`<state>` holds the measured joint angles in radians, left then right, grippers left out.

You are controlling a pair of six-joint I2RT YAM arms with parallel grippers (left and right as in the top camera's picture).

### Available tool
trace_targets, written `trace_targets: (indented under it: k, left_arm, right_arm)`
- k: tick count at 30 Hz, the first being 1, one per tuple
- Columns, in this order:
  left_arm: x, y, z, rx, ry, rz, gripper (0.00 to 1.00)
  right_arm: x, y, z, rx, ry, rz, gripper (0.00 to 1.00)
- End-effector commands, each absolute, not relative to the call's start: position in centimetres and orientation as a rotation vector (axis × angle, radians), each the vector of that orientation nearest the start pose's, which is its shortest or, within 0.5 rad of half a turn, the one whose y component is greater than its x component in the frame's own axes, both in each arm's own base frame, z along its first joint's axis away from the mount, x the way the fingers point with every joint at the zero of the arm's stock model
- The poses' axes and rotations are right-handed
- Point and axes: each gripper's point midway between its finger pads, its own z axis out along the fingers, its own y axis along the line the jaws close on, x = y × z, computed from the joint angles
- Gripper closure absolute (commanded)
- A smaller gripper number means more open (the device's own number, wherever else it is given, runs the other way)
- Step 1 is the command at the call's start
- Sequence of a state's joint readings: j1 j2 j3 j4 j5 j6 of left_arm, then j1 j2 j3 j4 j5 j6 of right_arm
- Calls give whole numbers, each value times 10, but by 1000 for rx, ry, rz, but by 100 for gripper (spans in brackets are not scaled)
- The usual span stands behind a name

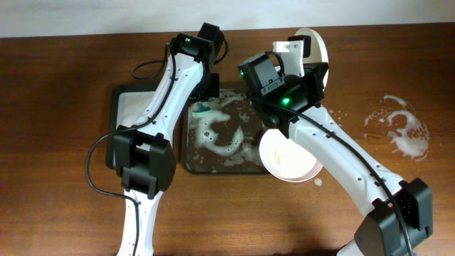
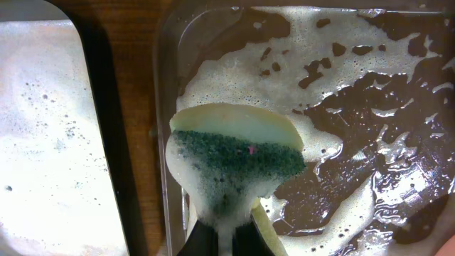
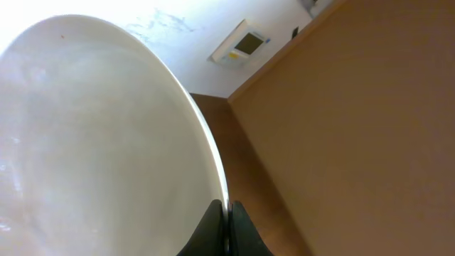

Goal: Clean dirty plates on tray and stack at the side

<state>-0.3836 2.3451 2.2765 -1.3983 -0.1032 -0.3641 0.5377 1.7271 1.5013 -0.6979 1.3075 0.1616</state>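
My right gripper (image 1: pixel 304 58) (image 3: pixel 227 213) is shut on the rim of a cream-white plate (image 1: pixel 318 48) (image 3: pixel 106 142) and holds it on edge, above the table behind the tray's right end. The dark tray (image 1: pixel 190 165) (image 2: pixel 165 85) holds soapy water and foam. My left gripper (image 1: pixel 207 94) (image 2: pixel 225 238) is shut on a foamy green sponge (image 1: pixel 202 109) (image 2: pixel 238 153) over the tray's far left corner. Another cream plate (image 1: pixel 288 156) lies flat at the tray's right front corner, partly under my right arm.
A smaller black tray (image 1: pixel 117 107) (image 2: pixel 106 107) with white foam stands left of the big tray. Foam is splashed on the wooden table at the right (image 1: pixel 398 128). A black cable (image 1: pixel 96 160) loops beside my left arm.
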Motion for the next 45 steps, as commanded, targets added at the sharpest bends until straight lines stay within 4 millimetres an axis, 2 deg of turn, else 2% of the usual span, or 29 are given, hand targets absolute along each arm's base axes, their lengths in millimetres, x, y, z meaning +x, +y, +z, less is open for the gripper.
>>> trace_targets:
  k: [1,8,15,45]
  left_arm:
    - [454,-162,107,-2,2992,62,99]
    - [453,-162,107,8,2995,66,99]
    - [452,-161,107,8,3000,70,99]
    - [452,-161,107,7,3000,68,99]
  right_arm:
    - [404,47,307,156,1836,-1266,96]
    - [391,50,327,250,1703,-1326,96]
    - [389,60,327,231,1699,-1304,96]
    - [389,60,326,221,1703,-1313,96]
